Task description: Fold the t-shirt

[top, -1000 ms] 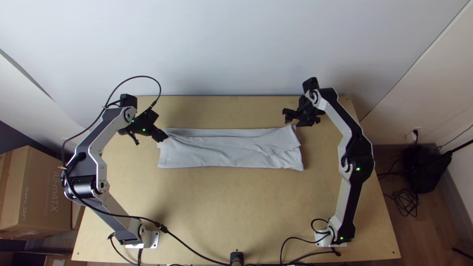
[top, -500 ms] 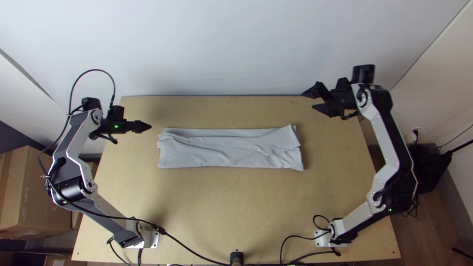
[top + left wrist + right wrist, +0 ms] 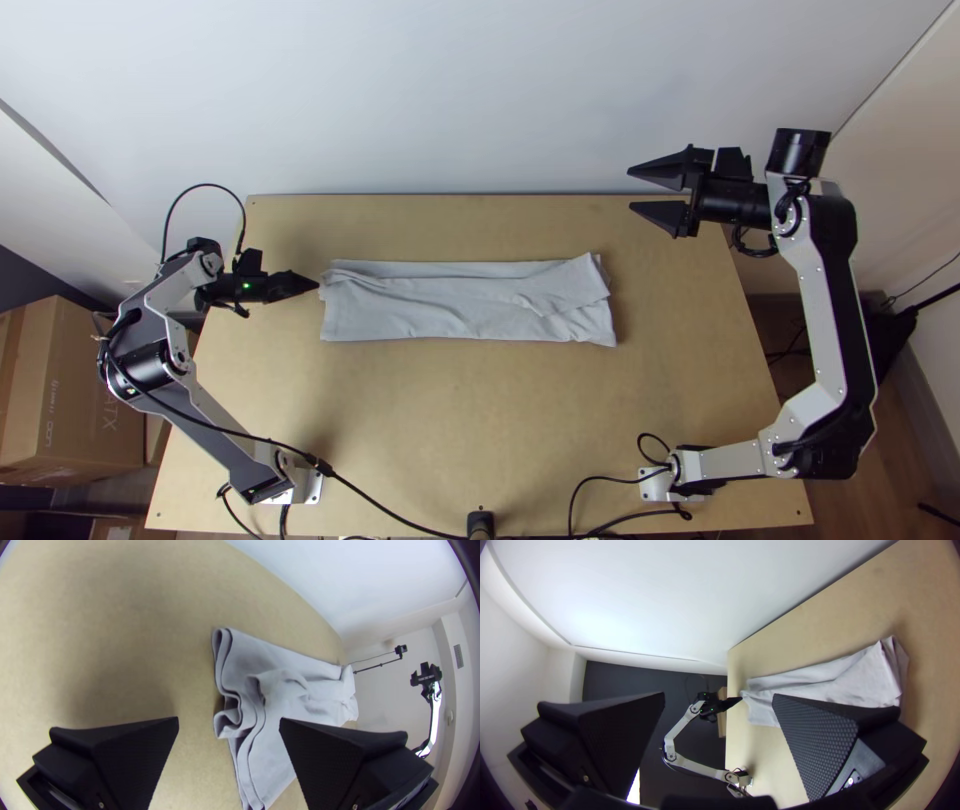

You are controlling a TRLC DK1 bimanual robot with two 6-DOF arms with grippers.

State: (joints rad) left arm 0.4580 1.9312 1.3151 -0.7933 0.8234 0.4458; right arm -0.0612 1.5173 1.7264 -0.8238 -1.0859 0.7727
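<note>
The light grey t-shirt (image 3: 460, 302) lies as a long folded strip across the table, layered and creased, its left end bunched. At that left end, my left gripper (image 3: 318, 285) has its tips beside the cloth's edge. In the left wrist view, my left gripper (image 3: 229, 722) stands open, with the layered end of the t-shirt (image 3: 265, 690) beyond its fingers. My right gripper (image 3: 629, 190) is open near the table's far right edge, apart from the cloth. In the right wrist view, my right gripper (image 3: 719, 696) has a wide gap, and the t-shirt (image 3: 850, 677) lies farther off.
The wooden table (image 3: 450, 430) shows bare wood in front of the cloth. A pale wall (image 3: 480, 100) rises behind its far edge. Cardboard boxes (image 3: 70, 400) stand left of the table, and a black cable (image 3: 400, 511) runs along the near edge.
My left gripper came off the cloth's left end, drew back left, then returned toward that end. My right gripper moved right and toward the far side, its fingers now wide apart. The cloth stayed put.
</note>
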